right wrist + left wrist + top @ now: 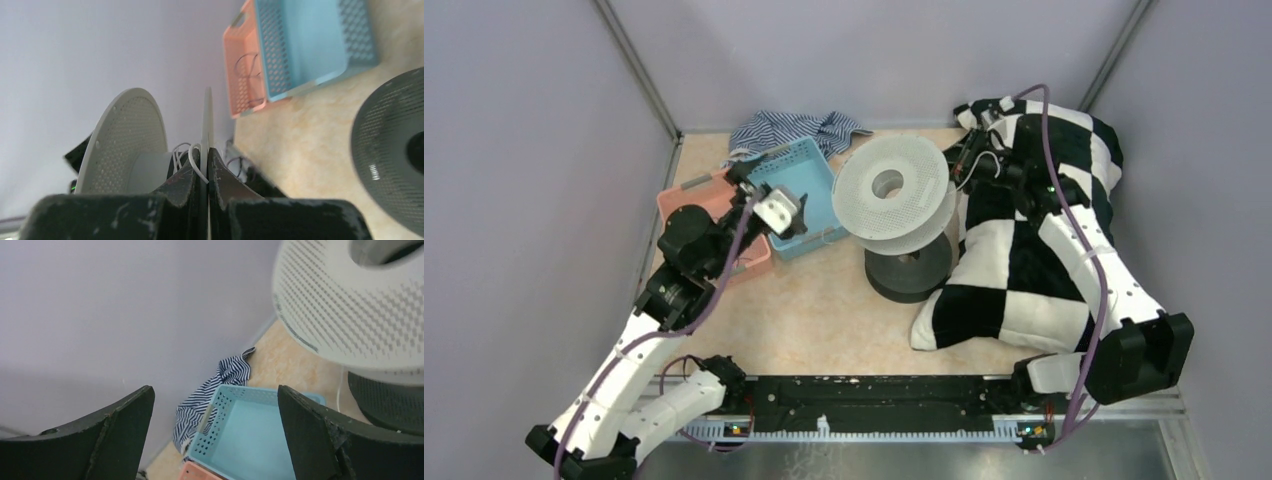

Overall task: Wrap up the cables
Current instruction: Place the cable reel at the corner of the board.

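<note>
My right gripper (206, 155) is shut on the thin edge of one flange (206, 117) of the white spool (889, 190). The spool is tilted on its side above a dark grey spool (909, 265). The white cable (192, 159) loops over my right gripper's left finger and runs into the jaw gap beside the flange; more white loops lie at the spool's core. A thin black cable (248, 67) lies in the pink basket (235, 75). My left gripper (214, 390) is open and empty, hovering over the blue basket (260, 440). In the top view it (769, 195) is left of the white spool.
A black-and-white checkered pillow (1014, 250) lies under the right arm (1084, 260). A striped cloth (794, 128) is bunched behind the blue basket (809, 200) at the back wall. The pink basket (709, 200) touches the blue one's left side. Purple walls stand close on three sides.
</note>
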Robot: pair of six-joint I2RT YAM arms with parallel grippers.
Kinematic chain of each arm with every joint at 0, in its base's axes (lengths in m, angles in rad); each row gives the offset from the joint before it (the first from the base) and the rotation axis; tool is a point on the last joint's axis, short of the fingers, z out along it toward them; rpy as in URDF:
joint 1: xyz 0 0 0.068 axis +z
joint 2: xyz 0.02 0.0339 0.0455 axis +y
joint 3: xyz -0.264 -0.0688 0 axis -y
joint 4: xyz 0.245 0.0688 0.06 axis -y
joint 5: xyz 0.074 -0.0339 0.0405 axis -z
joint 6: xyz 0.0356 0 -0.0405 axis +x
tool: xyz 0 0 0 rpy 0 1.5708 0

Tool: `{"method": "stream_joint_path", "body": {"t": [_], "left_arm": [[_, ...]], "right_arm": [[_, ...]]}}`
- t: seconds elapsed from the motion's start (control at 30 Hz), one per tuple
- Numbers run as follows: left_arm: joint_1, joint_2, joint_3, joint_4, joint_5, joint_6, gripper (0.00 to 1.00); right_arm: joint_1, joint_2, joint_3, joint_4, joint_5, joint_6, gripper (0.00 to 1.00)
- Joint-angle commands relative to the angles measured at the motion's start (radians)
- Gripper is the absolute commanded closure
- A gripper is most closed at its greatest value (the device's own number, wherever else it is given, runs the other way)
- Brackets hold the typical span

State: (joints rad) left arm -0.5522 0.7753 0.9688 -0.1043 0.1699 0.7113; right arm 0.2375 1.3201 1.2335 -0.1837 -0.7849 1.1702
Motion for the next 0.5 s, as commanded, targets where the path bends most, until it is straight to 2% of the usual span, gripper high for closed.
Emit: {"method": "stream_joint_path", "body": {"t": [0.0,0.13,0.23,0.4,0.47], "left_arm": [[-0.003,0.098,0.214,-0.082,-0.298,-0.346,0.01],[-0.002,0.286,0.475,-0.31,-0.218,-0.518,0.01],[-0.002,0.352,0.545,-0.332,-0.135,-0.62,0.01],[-0.002,0.364,0.517,-0.26,-0.089,-0.735,0.01],[-0.003,0.37,0.501,-0.21,-0.022,-0.794,0.01]], "right_arm": [[0.02,0.012,0.174,-0.274,0.319,-0.295,1.0],[0.178,0.094,0.347,-0.408,0.687,-0.481,1.0],[0.276,0.198,0.46,-0.458,0.969,-0.603,1.0],[0.288,0.328,0.59,-0.497,1.102,-0.682,1.0],[0.306,0.335,0.605,-0.483,1.174,-0.717,1.0]]}}
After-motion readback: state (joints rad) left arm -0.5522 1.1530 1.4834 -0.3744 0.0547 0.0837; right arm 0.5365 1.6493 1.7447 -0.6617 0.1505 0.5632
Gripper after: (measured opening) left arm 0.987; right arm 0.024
